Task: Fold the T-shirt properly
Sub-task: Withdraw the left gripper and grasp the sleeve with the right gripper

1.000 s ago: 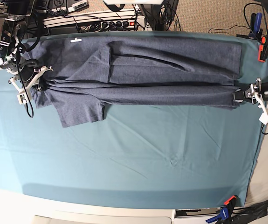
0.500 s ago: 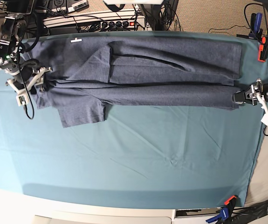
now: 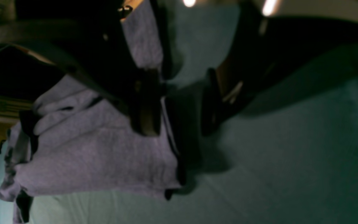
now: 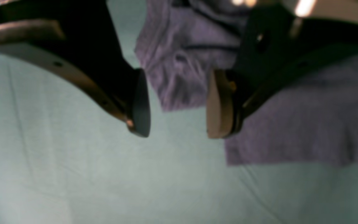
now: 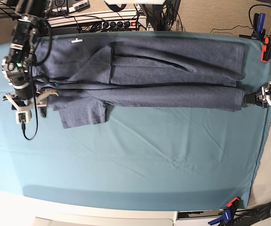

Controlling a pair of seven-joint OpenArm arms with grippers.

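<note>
I am looking down at a table draped in a teal cloth [image 5: 140, 160], smooth apart from a few soft creases. The T-shirt [image 5: 173, 70], a heathered slate-blue cotton knit, lies along the far half of the cloth as a long band folded lengthwise. One short sleeve [image 5: 81, 113] pokes out toward me near the band's left end, a blunt rectangular flap. A small white tag [image 5: 77, 40] sits on the fabric near the far left corner.

My right gripper [image 5: 27, 100], white plastic with dark pads, hovers at the shirt's left end. Its wrist camera shows the two fingers spread apart with shirt fabric and some teal cloth between them and nothing clamped; the rumpled shirt edge [image 4: 179, 77] lies just beyond the fingertips [image 4: 140, 105].

My left gripper [image 5: 262, 98] sits at the shirt's right end, just off the hem corner. From its wrist camera the fingers [image 3: 144, 105] stand apart with a shadowed gap; one overlaps the layered hem [image 3: 104, 155], the other is over cloth. I cannot tell whether they touch the fabric, but nothing is pinched.

The whole near half of the cloth is open. An orange clamp [image 5: 266, 49] holds the cloth at the far right edge, and another [image 5: 229, 207] at the near right corner.
</note>
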